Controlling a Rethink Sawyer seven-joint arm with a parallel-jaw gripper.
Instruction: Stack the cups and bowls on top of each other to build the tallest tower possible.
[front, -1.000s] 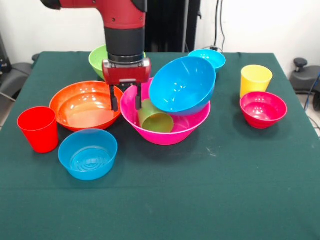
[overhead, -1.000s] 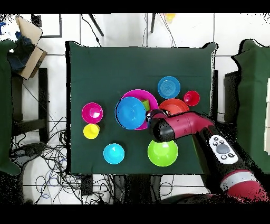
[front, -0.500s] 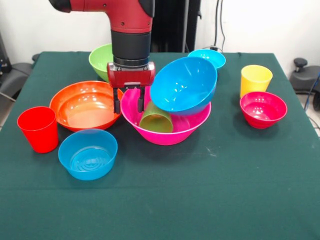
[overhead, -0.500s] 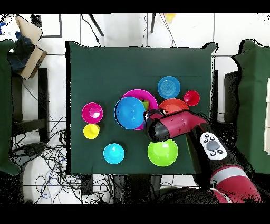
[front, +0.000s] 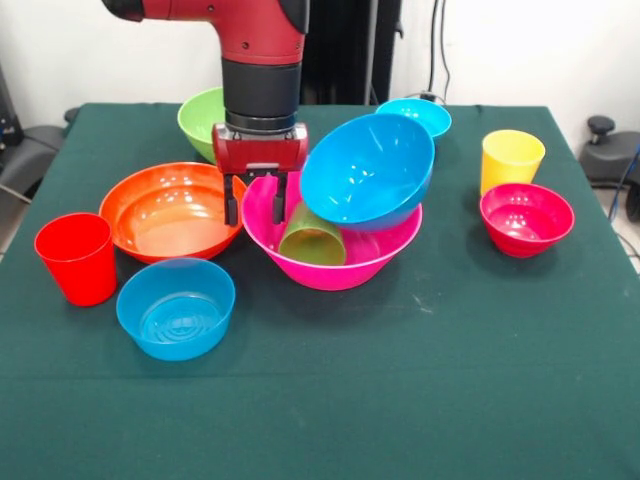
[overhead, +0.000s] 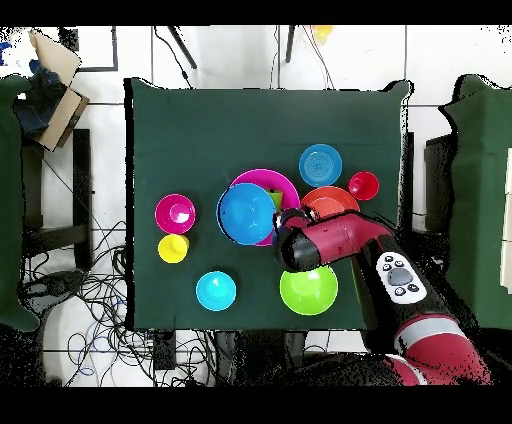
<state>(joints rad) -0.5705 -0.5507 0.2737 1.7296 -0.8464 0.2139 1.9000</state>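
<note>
Your tower (front: 345, 215) sat mid-bench: a glossy pink bowl (front: 380, 255) holding a tipped green cup (front: 310, 238) under a tilted large blue bowl (front: 366, 170). The claw (front: 257, 211) hung open and empty at its rim.

Green cloth (front: 420, 400) covers the whole table. Tangle of cables (overhead: 95, 300) on the tiled floor beside it, and a cardboard box (overhead: 55, 75) off by one corner.
</note>
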